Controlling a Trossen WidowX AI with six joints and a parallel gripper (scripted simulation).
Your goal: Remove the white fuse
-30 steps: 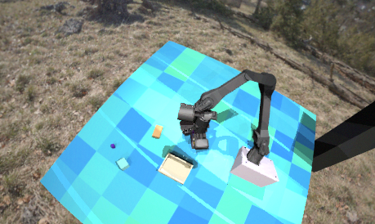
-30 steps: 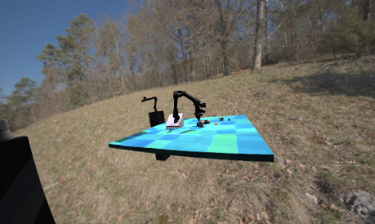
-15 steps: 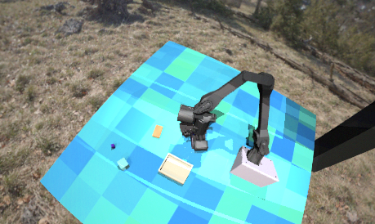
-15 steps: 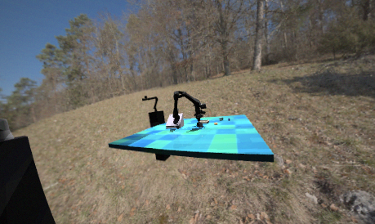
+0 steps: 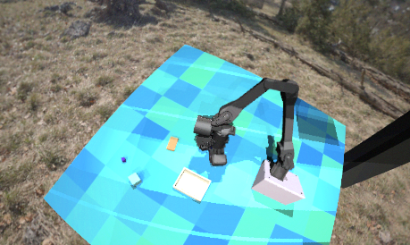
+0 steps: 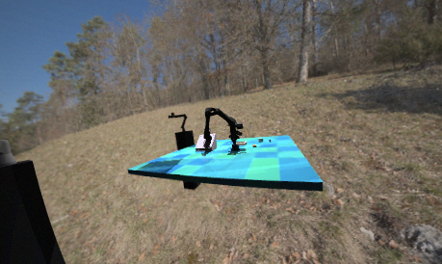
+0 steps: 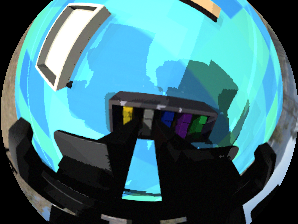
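The fuse block (image 7: 145, 100) stands below my gripper in the wrist view, with yellow, white, blue, purple and green fuses in a row. The white fuse (image 7: 148, 118) looks grey in the shade and stands upright in its slot, between the yellow and blue ones. My gripper (image 7: 147, 121) is open by a narrow gap, with its fingertips at or just above the white fuse, one to each side; contact cannot be told. In the top view the arm hides the block and fuses. The tray (image 5: 192, 184) (image 7: 70, 40) is shallow, cream-white and empty, to one side of the block.
An orange block (image 5: 172, 143) (image 7: 207, 9) lies beyond the fuse block. A pale blue cube (image 5: 134, 180) and a small purple cube (image 5: 123, 159) lie farther off. The arm's pale base box (image 5: 280, 184) stands right of the tray in the top view.
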